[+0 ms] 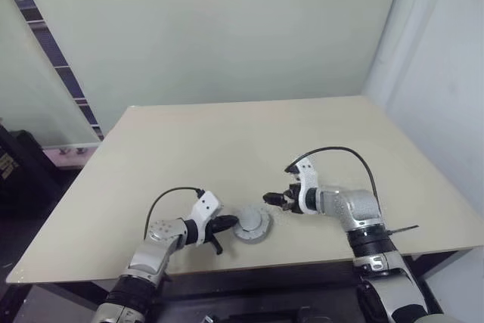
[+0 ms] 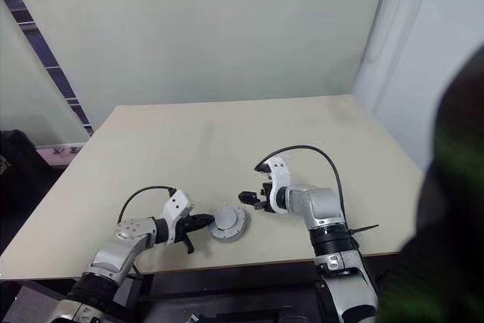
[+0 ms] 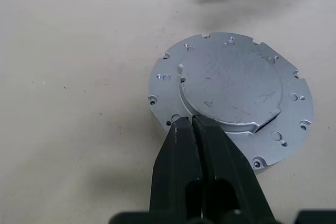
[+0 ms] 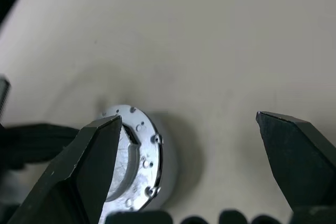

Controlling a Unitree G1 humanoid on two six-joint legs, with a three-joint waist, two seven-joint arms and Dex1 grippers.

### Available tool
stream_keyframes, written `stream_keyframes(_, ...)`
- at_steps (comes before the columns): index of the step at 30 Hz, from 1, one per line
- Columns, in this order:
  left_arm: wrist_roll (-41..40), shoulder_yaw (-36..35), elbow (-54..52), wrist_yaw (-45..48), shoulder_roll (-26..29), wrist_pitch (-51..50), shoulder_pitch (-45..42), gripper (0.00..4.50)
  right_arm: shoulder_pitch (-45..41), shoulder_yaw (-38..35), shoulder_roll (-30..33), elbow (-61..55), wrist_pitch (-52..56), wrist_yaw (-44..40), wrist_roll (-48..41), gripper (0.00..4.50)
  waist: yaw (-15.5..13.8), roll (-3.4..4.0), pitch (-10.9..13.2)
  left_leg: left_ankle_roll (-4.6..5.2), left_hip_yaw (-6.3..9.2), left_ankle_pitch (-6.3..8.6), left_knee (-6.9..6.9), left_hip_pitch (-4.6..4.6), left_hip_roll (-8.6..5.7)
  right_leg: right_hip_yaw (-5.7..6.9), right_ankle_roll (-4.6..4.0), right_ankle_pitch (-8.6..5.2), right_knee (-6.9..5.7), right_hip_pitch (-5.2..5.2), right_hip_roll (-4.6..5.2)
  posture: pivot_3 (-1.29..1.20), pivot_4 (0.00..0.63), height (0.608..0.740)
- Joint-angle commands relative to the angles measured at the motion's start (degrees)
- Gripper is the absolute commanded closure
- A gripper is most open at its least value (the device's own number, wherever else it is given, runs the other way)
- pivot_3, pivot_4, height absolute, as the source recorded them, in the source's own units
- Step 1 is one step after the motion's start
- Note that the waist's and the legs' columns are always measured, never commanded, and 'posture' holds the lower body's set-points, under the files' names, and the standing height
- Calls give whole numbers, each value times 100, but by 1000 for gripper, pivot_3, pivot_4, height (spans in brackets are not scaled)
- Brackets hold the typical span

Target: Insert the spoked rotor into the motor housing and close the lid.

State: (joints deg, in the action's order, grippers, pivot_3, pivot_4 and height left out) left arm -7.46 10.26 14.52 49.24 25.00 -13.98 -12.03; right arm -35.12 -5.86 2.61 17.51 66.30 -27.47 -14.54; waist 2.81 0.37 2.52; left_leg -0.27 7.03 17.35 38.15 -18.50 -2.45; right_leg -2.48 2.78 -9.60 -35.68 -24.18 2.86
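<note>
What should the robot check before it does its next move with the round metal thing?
1. Lid sitting on the motor housing: ok, the grey disc covers the top.
2. Lid pressed fully flat: cannot tell from these angles.
3. Left hand shut, tips at the lid's edge: ok.
4. Right hand open and apart from the lid: ok, its fingers stand wide with nothing between them.
5. Spoked rotor inside: cannot tell, the lid hides it.
6. Table around the housing free of loose parts: ok.
</note>
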Motion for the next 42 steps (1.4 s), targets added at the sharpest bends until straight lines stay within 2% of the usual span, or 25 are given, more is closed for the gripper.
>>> stream_keyframes(1, 74, 200, -5, 100, -83, -42, -20, 4500, -229, -721, -152, 195, 656, 242, -502, 27, -1, 1, -1, 0, 1, 0, 0, 0, 0, 0, 0, 0, 0, 1, 0, 0, 0, 740)
stream_keyframes(5, 68, 195, -42, 112, -72, -46, 7, 4500, -311, -1397, -293, 577, 1083, 472, -838, 27, 0, 3, 0, 1, -1, 0, 0, -1, -2, -1, 0, 0, 3, 2, 0, 0, 0, 740)
stream_keyframes(14, 60, 179, -136, 114, -25, -104, 52, 4500, -335, -2162, -519, 1101, 1388, 735, -1296, 27, 2, 5, -1, 2, -1, 1, 0, -1, -1, -1, 0, 0, 3, 2, 0, 0, 0, 740)
stream_keyframes(42, 61, 151, -178, 87, 18, -168, 21, 4500, 31, -2220, -1092, 1298, 1272, 1018, -1633, 27, 12, 7, 0, 2, -3, 1, -1, -1, 6, -1, 0, -1, 2, -1, -6, 0, 0, 740)
